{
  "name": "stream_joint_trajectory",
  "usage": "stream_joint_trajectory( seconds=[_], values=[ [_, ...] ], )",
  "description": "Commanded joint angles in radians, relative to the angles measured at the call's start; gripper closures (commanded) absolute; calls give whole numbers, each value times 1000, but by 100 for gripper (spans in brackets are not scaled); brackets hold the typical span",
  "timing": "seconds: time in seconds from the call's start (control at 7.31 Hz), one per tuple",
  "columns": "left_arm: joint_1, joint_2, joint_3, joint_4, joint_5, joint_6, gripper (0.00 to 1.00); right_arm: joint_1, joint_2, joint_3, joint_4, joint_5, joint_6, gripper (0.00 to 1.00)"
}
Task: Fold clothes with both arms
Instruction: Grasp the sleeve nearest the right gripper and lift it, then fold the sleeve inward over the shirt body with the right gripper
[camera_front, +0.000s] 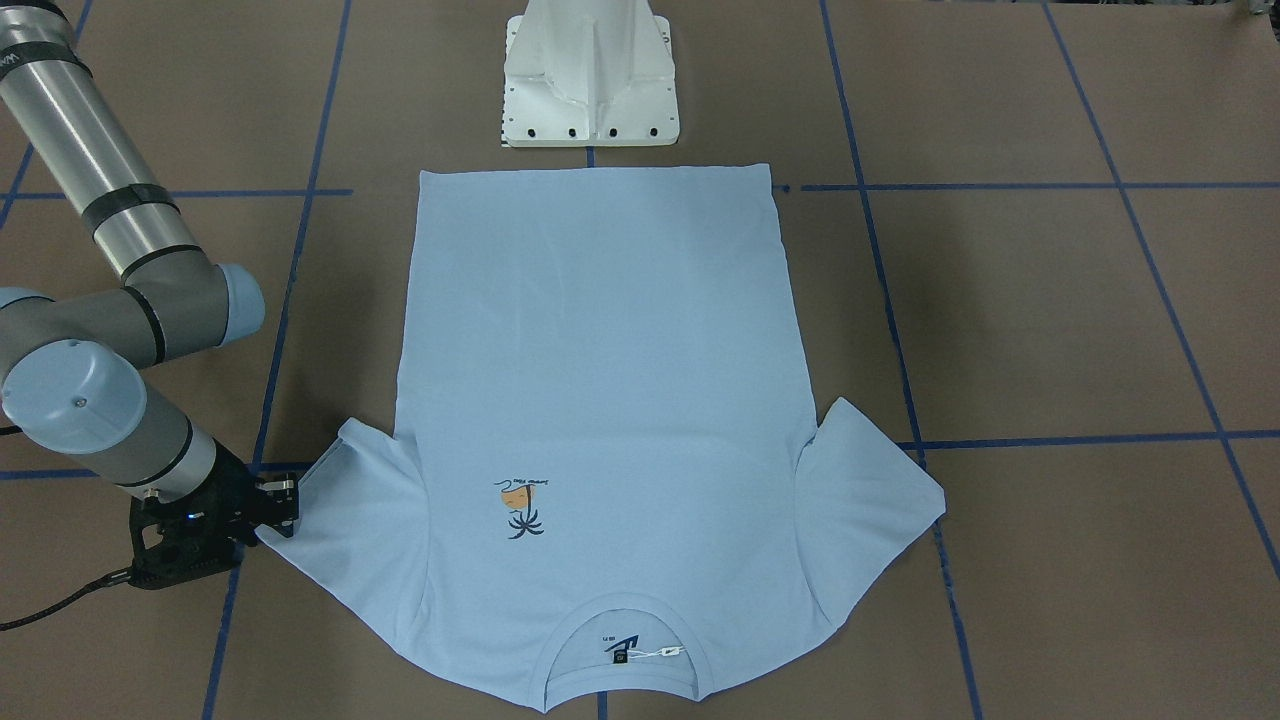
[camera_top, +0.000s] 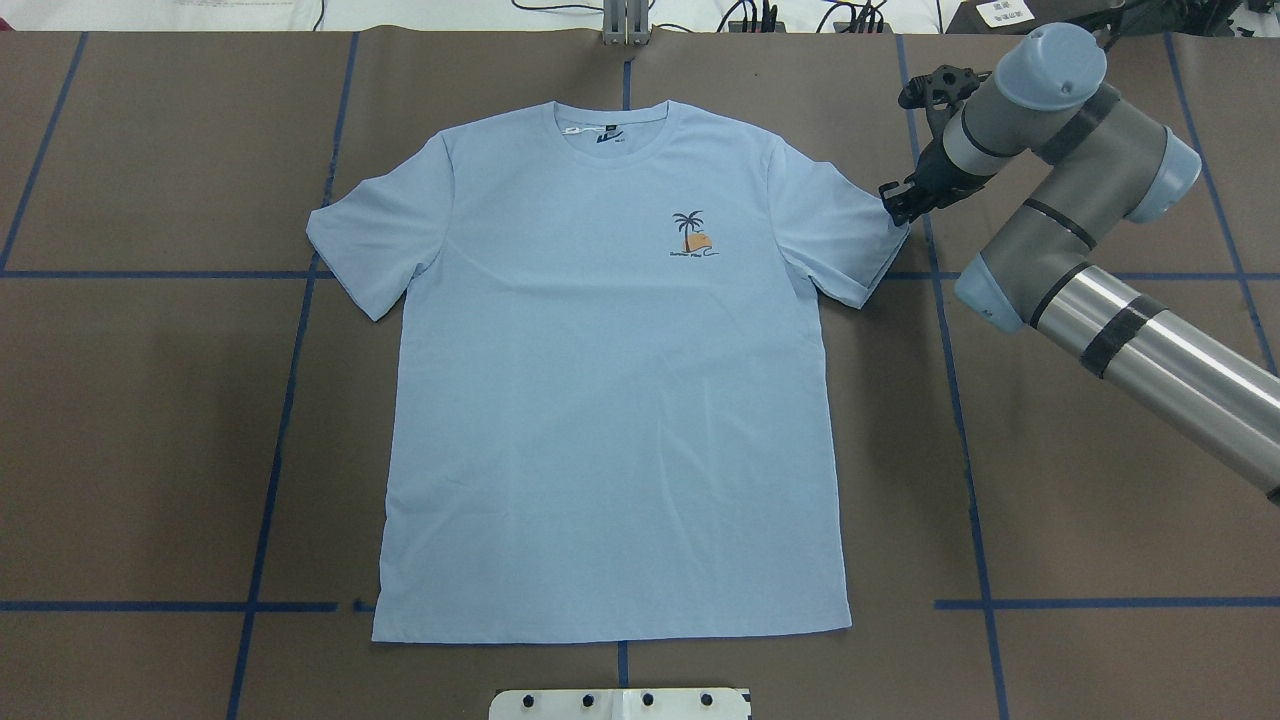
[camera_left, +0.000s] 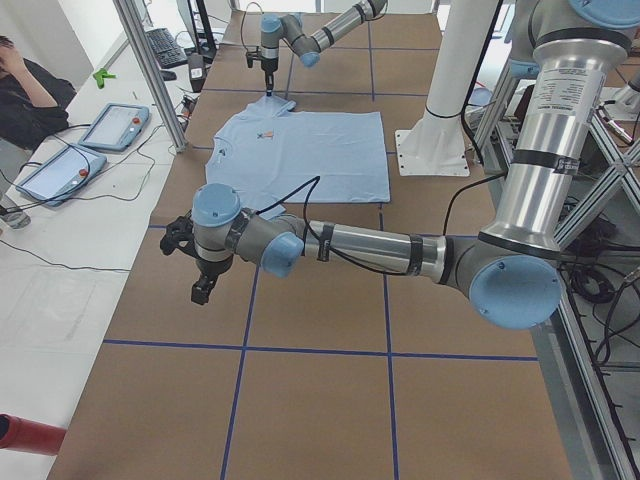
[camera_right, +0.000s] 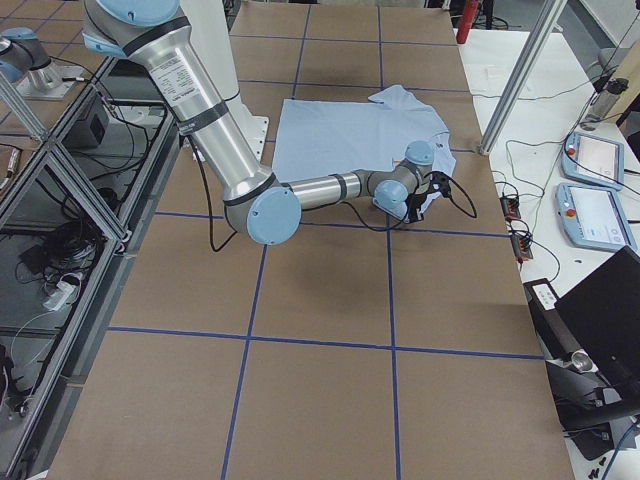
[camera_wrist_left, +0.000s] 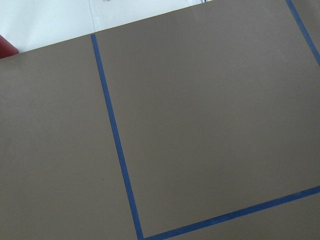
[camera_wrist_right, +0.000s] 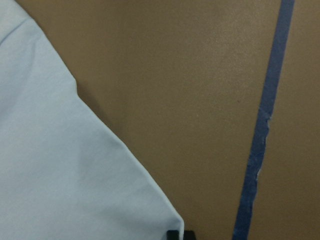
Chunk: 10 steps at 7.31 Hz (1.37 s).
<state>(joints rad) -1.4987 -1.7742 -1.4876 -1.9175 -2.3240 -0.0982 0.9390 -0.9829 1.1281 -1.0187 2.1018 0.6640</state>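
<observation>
The light blue T-shirt (camera_top: 610, 380) lies flat and face up on the brown table, collar toward the far edge, with its palm print (camera_top: 692, 235) on the chest. It also shows in the front-facing view (camera_front: 600, 400). My right gripper (camera_top: 895, 205) is low at the outer corner of the sleeve (camera_top: 845, 235) on the overhead view's right, and it shows in the front-facing view (camera_front: 275, 510). The right wrist view shows that sleeve corner (camera_wrist_right: 75, 175) just at a fingertip (camera_wrist_right: 175, 234). I cannot tell whether the jaws hold the cloth. My left gripper (camera_left: 200, 285) hangs over bare table well away from the shirt, its state unclear.
The white pedestal base (camera_front: 590, 75) stands just behind the shirt's hem. Blue tape lines (camera_top: 955, 400) cross the brown table surface. Operator consoles (camera_left: 115, 125) and cables lie on the white bench beyond the table's far edge.
</observation>
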Motion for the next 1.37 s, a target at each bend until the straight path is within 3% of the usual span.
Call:
stream_joint_trajectory(
  seconds=[0.0, 0.41, 0.68, 0.82, 1.09, 1.23],
  values=[
    [0, -1, 0, 0, 0, -1, 0, 1, -3, 33, 2, 3, 6, 100],
    [0, 2, -2, 0, 0, 3, 0, -51, -3, 143, 2, 3, 31, 100],
    [0, 7, -2, 0, 0, 2, 0, -81, 77, 134, -6, -8, 127, 100],
    [-1, 4, -2, 2, 0, 0, 0, -104, 158, 87, -9, -78, 200, 100],
    [-6, -1, -2, 3, 2, -3, 0, -146, 406, -195, -9, -205, 215, 100],
    [-8, -2, -2, 3, 3, -3, 0, -157, 453, -273, -3, -260, 217, 100]
  ],
)
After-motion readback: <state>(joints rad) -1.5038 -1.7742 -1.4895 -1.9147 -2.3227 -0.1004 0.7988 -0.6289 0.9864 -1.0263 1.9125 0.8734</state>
